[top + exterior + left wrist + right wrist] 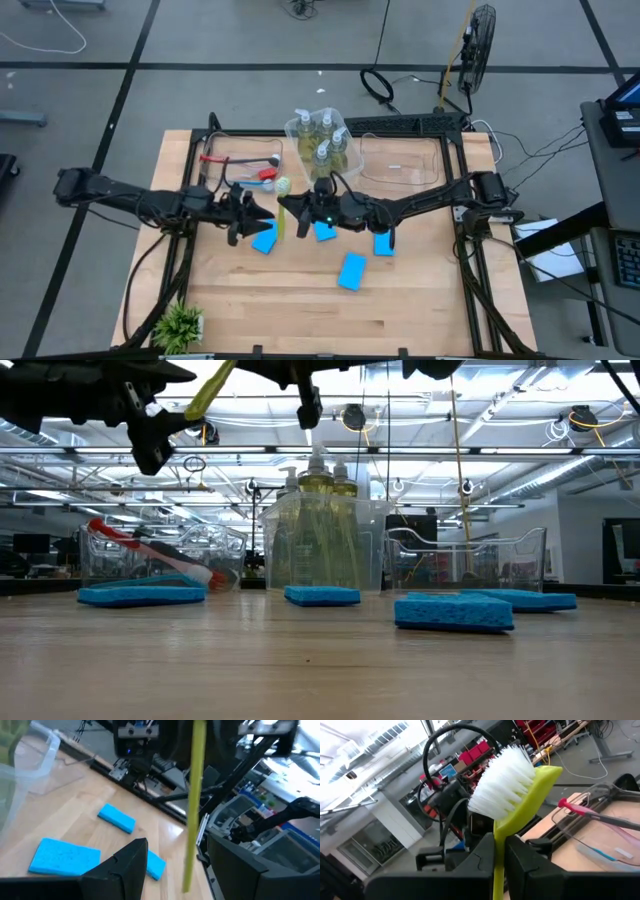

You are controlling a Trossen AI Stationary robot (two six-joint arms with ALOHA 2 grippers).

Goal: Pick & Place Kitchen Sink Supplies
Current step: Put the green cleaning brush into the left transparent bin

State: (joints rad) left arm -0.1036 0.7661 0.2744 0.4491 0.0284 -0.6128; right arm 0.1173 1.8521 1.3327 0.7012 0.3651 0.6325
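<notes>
The right gripper (499, 852) has its jaws clamped on a slim yellow-green brush (520, 795) with white bristles, its handle end cut off; the left gripper (240, 215) has its jaws apart, empty.

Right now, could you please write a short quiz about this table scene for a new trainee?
1. True or false: the right gripper is shut on the yellow-green dish brush.
2. How many blue sponges lie on the table? A) two B) four C) six
3. Fill in: the soap bottles stand inside a clear ____.

Key:
1. True; the handle sits between its fingers, bristles up.
2. B; the high view shows four.
3. Bin; it is the middle one at the far side of the table.
</notes>
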